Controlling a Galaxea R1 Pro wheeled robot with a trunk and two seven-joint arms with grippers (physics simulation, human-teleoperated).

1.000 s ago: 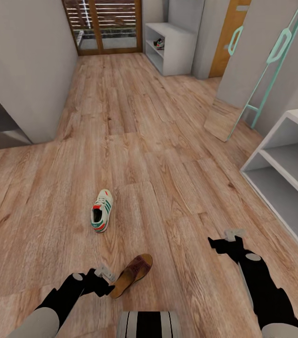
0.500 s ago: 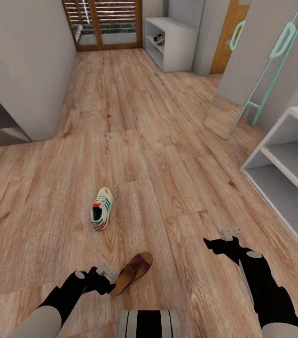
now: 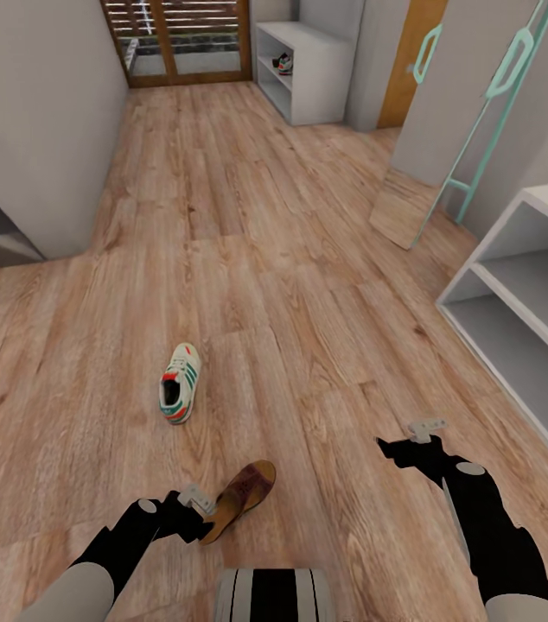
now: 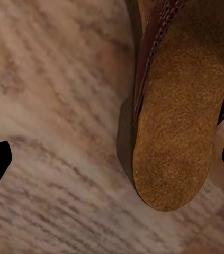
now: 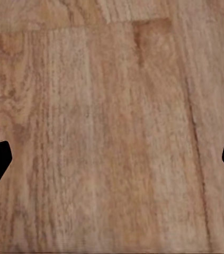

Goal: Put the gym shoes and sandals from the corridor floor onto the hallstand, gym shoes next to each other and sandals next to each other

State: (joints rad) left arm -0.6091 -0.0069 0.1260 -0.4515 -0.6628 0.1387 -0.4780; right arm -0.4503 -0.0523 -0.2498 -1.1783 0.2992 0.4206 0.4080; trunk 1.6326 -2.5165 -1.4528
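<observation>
Sandal (image 3: 241, 499) on corridor floor (image 3: 248, 285), heel just beside left gripper (image 3: 194, 501), fingers spread wide. Gym shoe (image 3: 178, 394) at 11 o'clock of sandal. Right gripper (image 3: 412, 442) spread, empty. Advice: centre heel between fingertips (currently offset), then close.

Hallstand (image 3: 516, 285): cut off at the right picture edge. Sandal (image 3: 241, 499): heel end hidden behind the left pincer (image 3: 194, 501); toe end cropped in the left wrist view. Far white bench (image 3: 309, 65): shoe on its shelf too small to identify
</observation>
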